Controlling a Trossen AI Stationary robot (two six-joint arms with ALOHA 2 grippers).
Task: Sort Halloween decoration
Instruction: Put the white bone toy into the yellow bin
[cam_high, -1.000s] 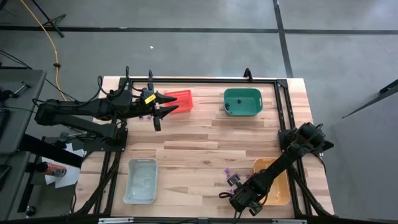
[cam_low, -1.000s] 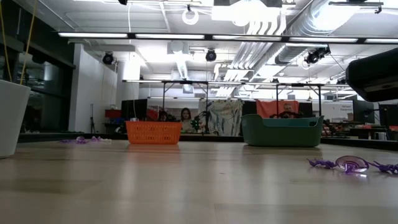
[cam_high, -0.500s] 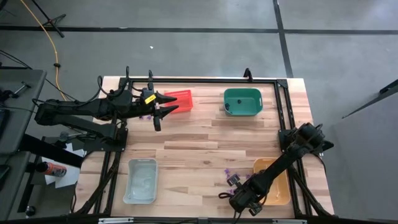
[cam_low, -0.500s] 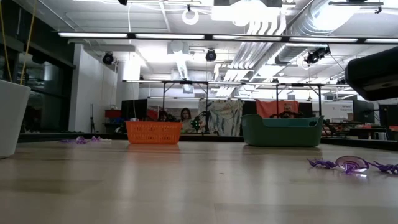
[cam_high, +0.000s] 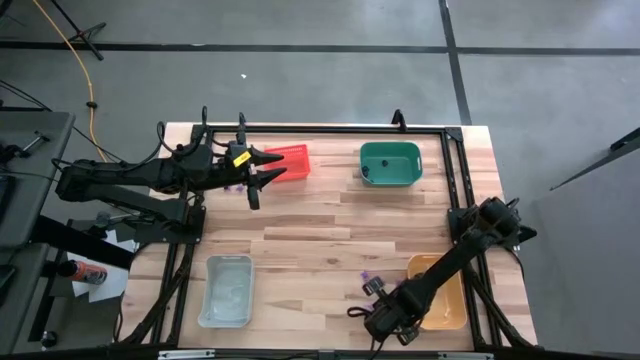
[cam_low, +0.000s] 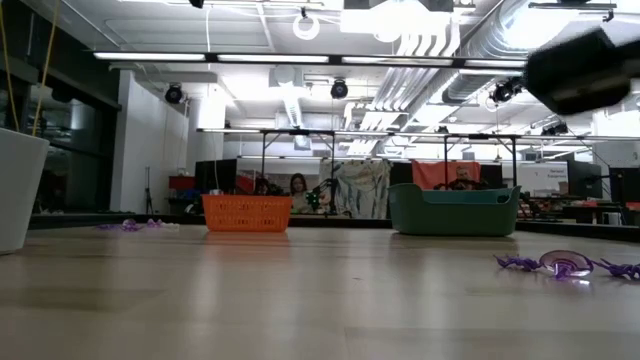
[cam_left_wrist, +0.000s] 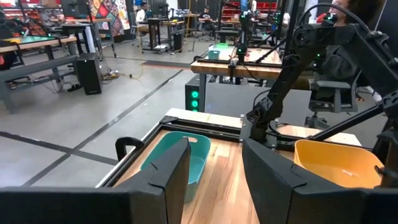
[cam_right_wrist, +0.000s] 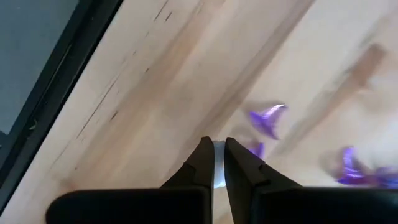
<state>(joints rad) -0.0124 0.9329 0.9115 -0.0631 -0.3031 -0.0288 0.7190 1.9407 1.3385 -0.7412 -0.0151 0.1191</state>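
The purple trinkets (cam_high: 372, 286) lie on the surface (cam_high: 320, 240) just beside the orange bin (cam_high: 445, 300), more by the red bin (cam_high: 288, 162). Your right claw (cam_high: 372, 318) is clenched, seemingly on a small thin piece, above them; descend that way and it may scatter them. Your left claw (cam_high: 262, 174) waits released near the red bin.

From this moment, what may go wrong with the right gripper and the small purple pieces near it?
1. The right gripper is shut on a very thin piece, held only at the fingertips; it might slip out during transport.
2. Other purple trinkets lie close beside the gripper on the table; a low move could sweep them away.
3. The orange bin sits right beside the right arm; a wide swing could nudge it.
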